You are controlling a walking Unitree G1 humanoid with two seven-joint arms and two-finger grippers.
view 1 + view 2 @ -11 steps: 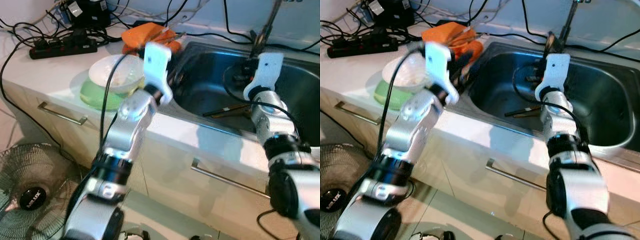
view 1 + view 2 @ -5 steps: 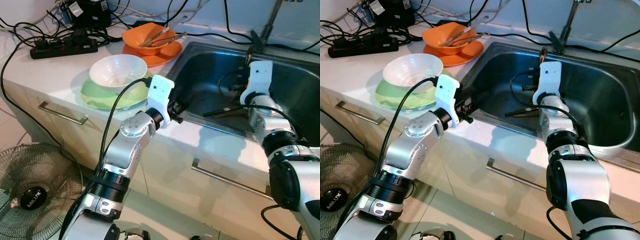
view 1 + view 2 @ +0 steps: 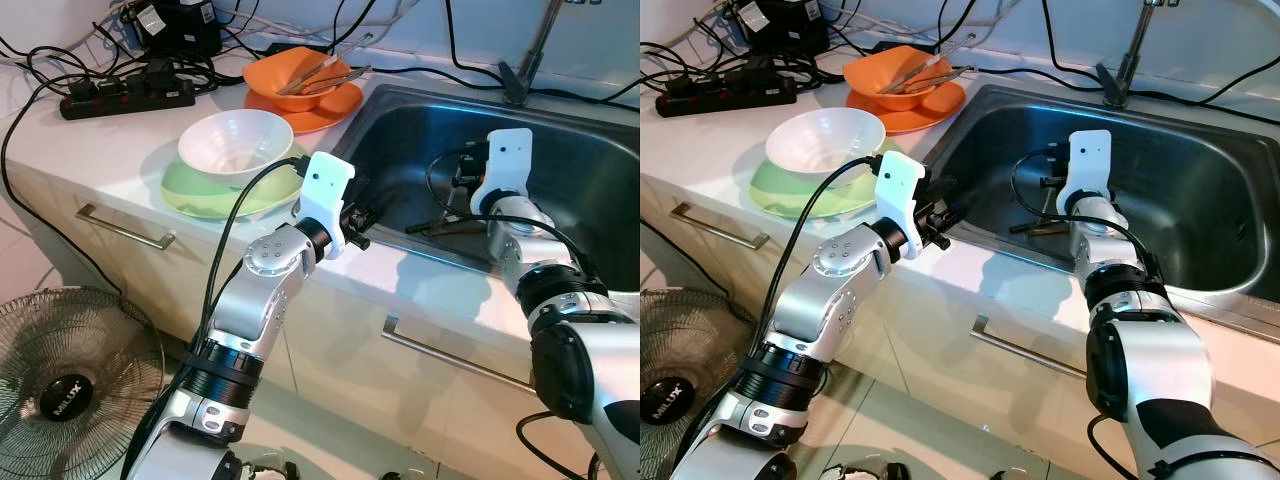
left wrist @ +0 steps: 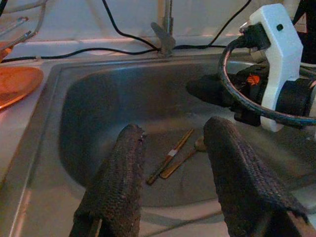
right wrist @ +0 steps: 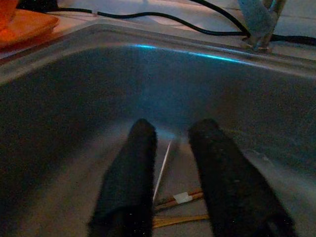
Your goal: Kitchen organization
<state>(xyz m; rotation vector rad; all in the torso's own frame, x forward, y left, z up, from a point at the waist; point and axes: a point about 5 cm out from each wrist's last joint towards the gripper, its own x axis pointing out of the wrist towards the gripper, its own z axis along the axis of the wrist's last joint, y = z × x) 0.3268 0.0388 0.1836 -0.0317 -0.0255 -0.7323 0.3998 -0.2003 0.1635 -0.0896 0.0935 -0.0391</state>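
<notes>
On the desk (image 3: pixel 120 130) at the left, a white bowl (image 3: pixel 235 145) sits on a green plate (image 3: pixel 200 190), with an orange bowl (image 3: pixel 300 72) behind. The left claw (image 3: pixel 358 212) hangs at the near rim of the sink (image 3: pixel 590 180), fingers apart and empty. Chopsticks (image 4: pixel 169 154) lie on the sink floor. The right claw (image 5: pixel 170 163) hovers just above them, narrowly parted, holding nothing. It looks like the moment just after letting a utensil go; next it must draw back and leave the sticks.
</notes>
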